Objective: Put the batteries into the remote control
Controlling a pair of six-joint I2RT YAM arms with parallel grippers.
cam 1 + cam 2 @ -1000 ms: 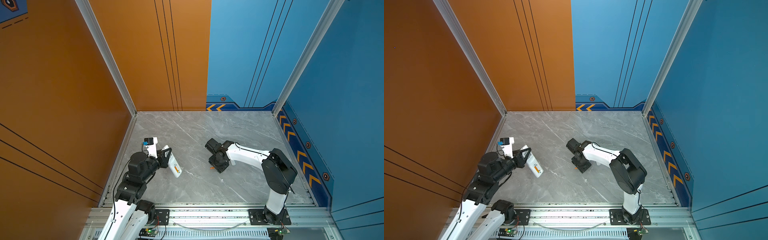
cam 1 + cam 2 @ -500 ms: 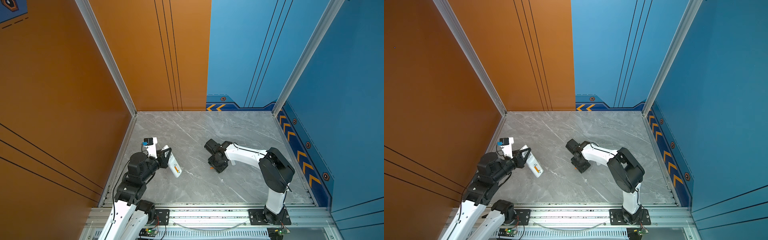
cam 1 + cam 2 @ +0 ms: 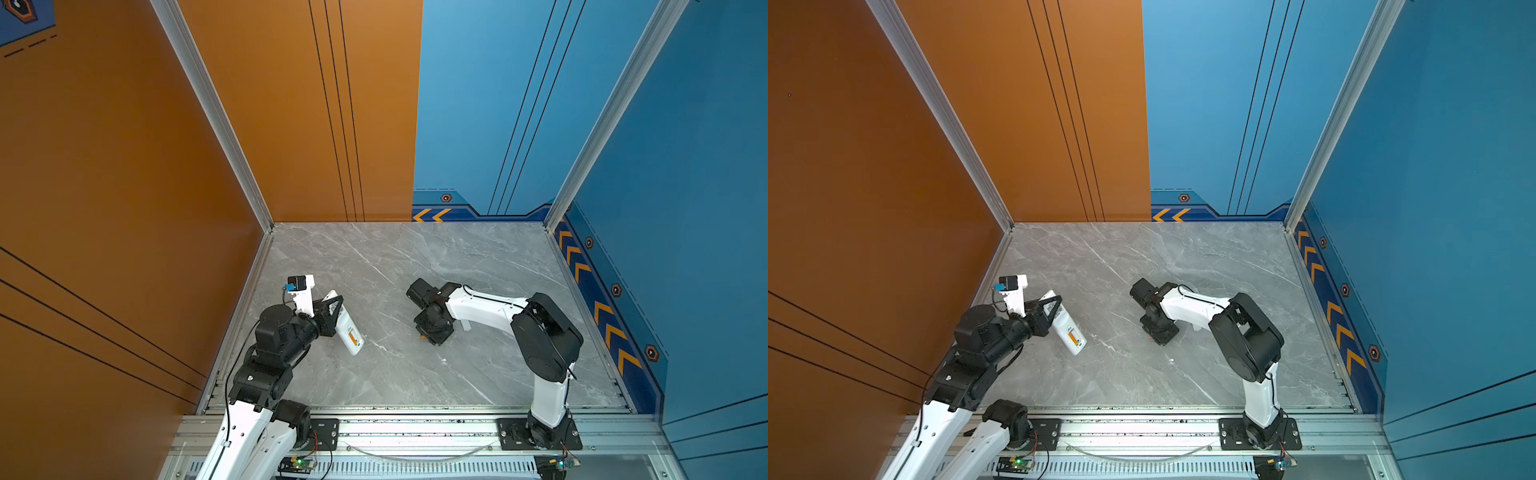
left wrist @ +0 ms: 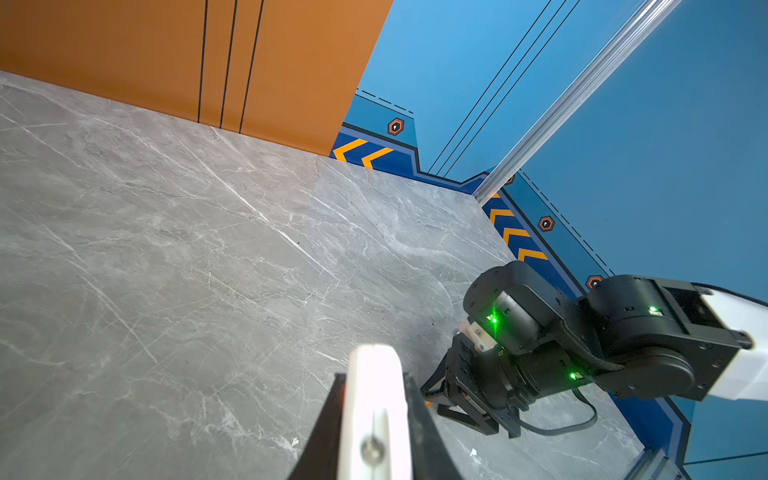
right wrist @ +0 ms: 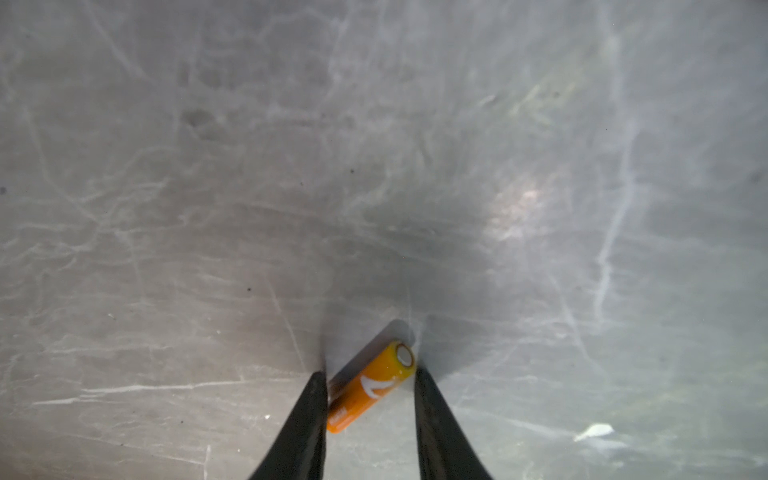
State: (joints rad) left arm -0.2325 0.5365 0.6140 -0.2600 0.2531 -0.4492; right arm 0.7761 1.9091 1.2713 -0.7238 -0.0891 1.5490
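Though hidden from above, battery between right claw tips.

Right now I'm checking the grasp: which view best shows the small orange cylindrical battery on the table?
The right wrist view: the small orange cylindrical battery lies slantwise between the right gripper fingers. Both top views show just an orange speck; the left wrist view, an orange sliver.

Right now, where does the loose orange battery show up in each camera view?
Top views: orange speck at the right gripper's tip.
Left wrist: orange sliver under that gripper.
Right wrist: battery lying between the jaws.
Shared landmark: grey marble table.
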